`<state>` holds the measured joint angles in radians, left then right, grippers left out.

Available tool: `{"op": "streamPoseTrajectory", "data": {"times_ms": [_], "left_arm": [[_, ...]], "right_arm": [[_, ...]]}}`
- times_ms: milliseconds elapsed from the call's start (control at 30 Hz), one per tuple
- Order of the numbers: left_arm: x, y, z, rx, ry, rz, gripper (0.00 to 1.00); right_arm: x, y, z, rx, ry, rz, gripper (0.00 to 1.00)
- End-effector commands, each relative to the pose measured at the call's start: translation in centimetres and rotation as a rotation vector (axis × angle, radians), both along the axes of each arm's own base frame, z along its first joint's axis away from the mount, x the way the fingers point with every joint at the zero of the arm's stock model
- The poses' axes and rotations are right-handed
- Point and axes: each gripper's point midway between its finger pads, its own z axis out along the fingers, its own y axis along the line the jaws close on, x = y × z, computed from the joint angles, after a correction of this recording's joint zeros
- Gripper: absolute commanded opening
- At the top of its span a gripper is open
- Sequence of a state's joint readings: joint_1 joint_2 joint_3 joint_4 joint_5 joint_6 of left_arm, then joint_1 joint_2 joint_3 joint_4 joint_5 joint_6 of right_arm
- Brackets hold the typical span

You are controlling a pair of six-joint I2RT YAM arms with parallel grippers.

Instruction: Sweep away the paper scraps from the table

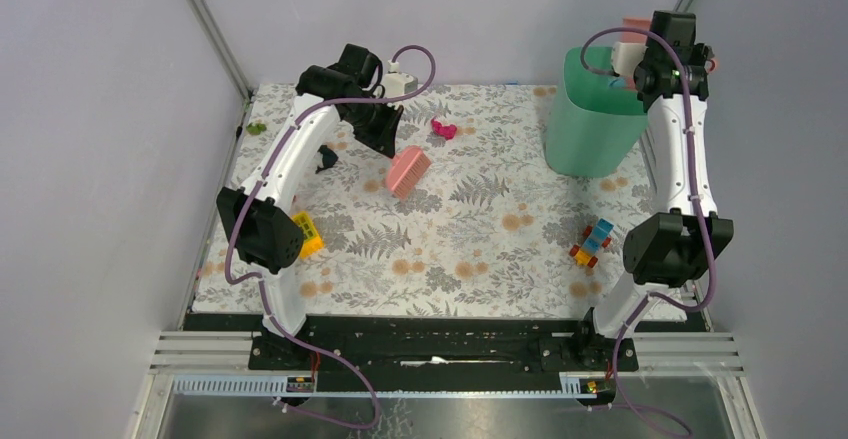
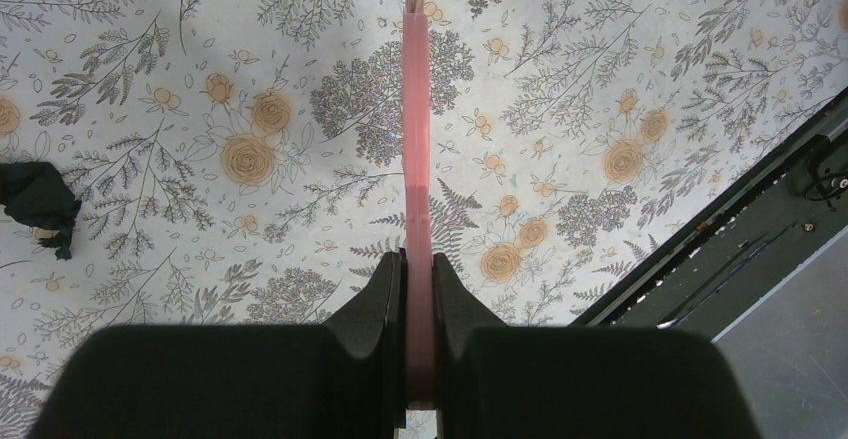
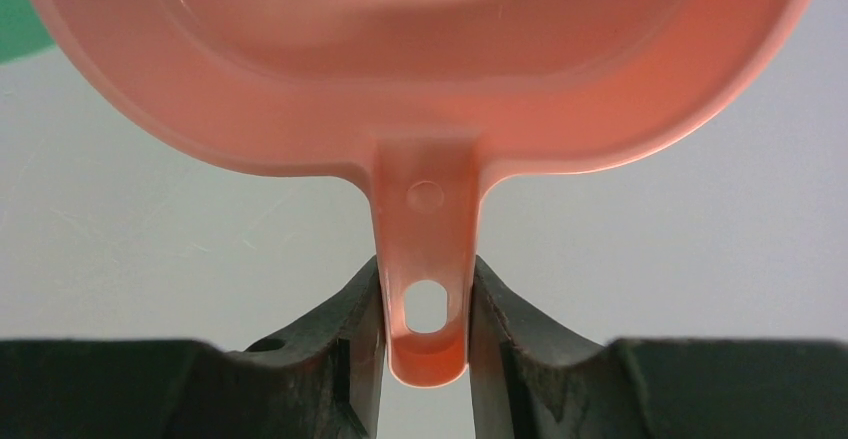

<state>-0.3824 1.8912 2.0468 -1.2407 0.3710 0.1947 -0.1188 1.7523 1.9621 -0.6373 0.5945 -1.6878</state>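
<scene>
Left end effector (image 2: 418,269): closed on a thin pink brush (image 2: 417,139), seen edge-on; whether the brush touches the tabletop (image 1: 470,249) is unclear.
Right end effector (image 3: 427,289): clamped on the handle of a pink dustpan (image 3: 420,59), raised by the far rim of the green bin (image 1: 590,119).
Magenta scrap (image 1: 443,129): on the tabletop, just right of the left end effector, apart from the brush.
Dark blue scrap (image 2: 40,204): on the tabletop, left of the left end effector, not touching.
Yellow brick (image 1: 307,234), toy vehicle (image 1: 592,243): well apart from both end effectors.
</scene>
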Motion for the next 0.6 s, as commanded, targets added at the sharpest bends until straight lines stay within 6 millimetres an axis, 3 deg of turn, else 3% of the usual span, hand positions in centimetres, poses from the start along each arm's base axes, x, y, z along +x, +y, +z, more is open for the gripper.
{"op": "streamPoseTrajectory", "data": {"times_ms": [0,200,267,333,400,467,567], "left_arm": [[-0.8,-0.3,2.6,-0.040,-0.062,-0.032,0.00],[-0.8,-0.3,2.6,-0.037,-0.064,-0.033,0.00],[-0.9,-0.3,2.6,-0.036,-0.064,-0.036,0.00],[-1.0,-0.4,2.7,-0.036,-0.068,-0.042,0.00],[-1.0,-0.6,3.1,-0.040,-0.082,-0.048,0.00],[-0.7,-0.6,3.3,-0.035,-0.097,-0.040,0.00],[-0.1,-0.2,3.7,-0.014,-0.125,-0.018,0.00]], "right_arm": [[-1.7,-0.3,3.2,-0.057,-0.067,-0.022,0.00],[-1.9,-0.3,3.4,-0.047,-0.084,-0.029,0.00],[-0.8,0.1,4.2,0.011,-0.162,-0.013,0.00],[0.0,0.8,8.1,0.100,-0.333,0.011,0.00],[0.3,1.5,10.2,0.190,-0.444,0.023,0.00],[0.3,2.1,11.0,0.259,-0.503,0.039,0.00],[0.0,3.3,10.7,0.349,-0.541,0.075,0.00]]}}
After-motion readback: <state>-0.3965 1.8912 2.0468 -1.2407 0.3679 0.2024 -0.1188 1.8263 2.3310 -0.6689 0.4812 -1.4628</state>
